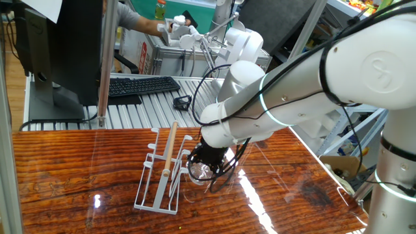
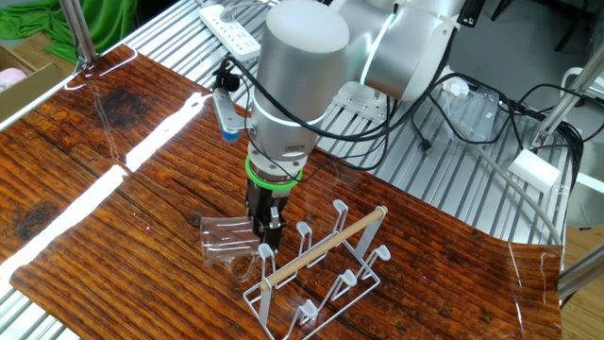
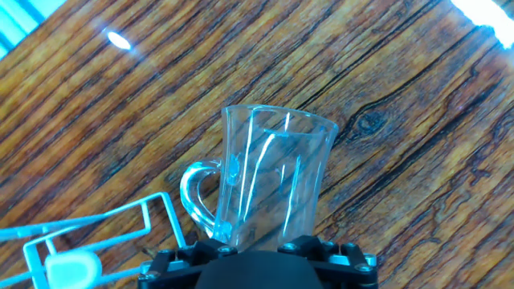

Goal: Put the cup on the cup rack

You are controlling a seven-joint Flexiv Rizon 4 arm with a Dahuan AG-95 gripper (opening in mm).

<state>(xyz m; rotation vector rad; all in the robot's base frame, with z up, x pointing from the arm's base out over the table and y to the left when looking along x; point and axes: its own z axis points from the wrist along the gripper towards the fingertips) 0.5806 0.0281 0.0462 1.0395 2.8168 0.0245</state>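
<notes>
The cup [image 3: 273, 177] is a clear glass with a small side handle. It sticks out from between my fingers in the hand view, lying on its side just above the wooden table. My gripper [image 2: 266, 232] is shut on its base end, with the cup [image 2: 225, 238] pointing away from the cup rack [image 2: 326, 274]. The rack is white wire with upturned pegs and a light wooden rod, and it stands right beside the gripper. In both fixed views the cup [image 1: 200, 171] is close against the rack [image 1: 158, 190]. A rack corner [image 3: 88, 233] shows at the lower left of the hand view.
A keyboard [image 1: 140, 86] and a monitor stand [image 1: 55, 97] sit on the metal bench behind the wooden table. A white power strip [image 2: 231, 28] lies on the slatted surface. A person [image 1: 133, 18] stands at the back. The table edge [image 2: 57, 307] is near.
</notes>
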